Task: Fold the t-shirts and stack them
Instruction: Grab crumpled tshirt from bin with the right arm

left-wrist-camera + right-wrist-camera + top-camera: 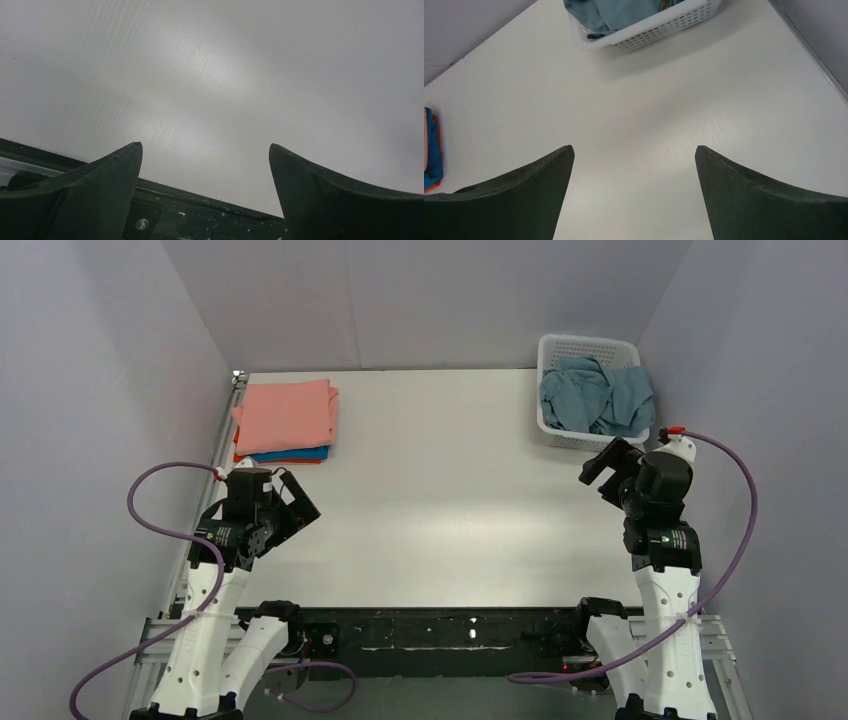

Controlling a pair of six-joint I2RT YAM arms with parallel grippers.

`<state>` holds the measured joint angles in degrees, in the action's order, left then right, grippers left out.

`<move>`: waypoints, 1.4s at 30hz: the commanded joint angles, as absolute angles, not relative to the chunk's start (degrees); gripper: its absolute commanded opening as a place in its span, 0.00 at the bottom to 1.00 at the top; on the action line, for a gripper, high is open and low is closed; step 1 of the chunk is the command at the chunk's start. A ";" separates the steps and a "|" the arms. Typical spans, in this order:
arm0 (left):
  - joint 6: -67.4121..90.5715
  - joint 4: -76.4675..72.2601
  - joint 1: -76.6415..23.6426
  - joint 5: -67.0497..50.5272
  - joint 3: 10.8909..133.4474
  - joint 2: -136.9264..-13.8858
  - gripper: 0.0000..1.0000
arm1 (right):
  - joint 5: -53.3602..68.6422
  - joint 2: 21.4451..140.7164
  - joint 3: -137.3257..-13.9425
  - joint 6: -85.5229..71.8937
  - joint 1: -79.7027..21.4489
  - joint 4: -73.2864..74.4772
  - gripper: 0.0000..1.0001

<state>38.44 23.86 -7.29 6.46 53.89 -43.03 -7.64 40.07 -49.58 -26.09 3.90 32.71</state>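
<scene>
A folded salmon-pink t-shirt (287,414) tops a stack at the table's far left, over a bright blue t-shirt (292,453) and an orange-red one (240,456). The stack's edge shows in the right wrist view (431,150). A crumpled grey-blue t-shirt (597,397) lies in the white basket (588,440) at the far right, also in the right wrist view (611,12). My left gripper (297,502) is open and empty, below the stack (205,150). My right gripper (606,462) is open and empty, just in front of the basket (634,152).
White walls enclose the table on three sides. A metal rail (215,455) runs along the left edge. The black front rail (440,628) lies between the arm bases. Purple cables (150,490) loop beside each arm.
</scene>
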 commanded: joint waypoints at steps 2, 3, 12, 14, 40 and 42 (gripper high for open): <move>38.83 26.60 -7.16 4.79 54.45 -44.75 1.00 | -6.46 43.94 -52.55 -26.16 4.15 27.80 1.00; 38.98 26.63 -7.14 5.09 54.38 -44.90 0.99 | -6.38 45.83 -53.61 -26.58 4.15 27.08 1.00; 37.85 27.05 -7.12 5.57 55.22 -47.39 1.00 | -8.00 70.64 -70.84 -30.91 4.15 23.78 1.00; 38.25 26.87 -7.16 6.28 54.86 -47.29 1.00 | -8.69 76.63 -75.23 -30.49 4.19 23.18 1.00; 40.34 25.40 -7.15 3.83 51.87 -48.60 0.99 | -0.49 130.14 -121.22 -27.00 4.14 31.89 0.64; 40.49 25.69 -7.13 4.62 51.84 -48.65 1.00 | 1.74 130.70 -121.48 -27.17 4.16 32.20 0.45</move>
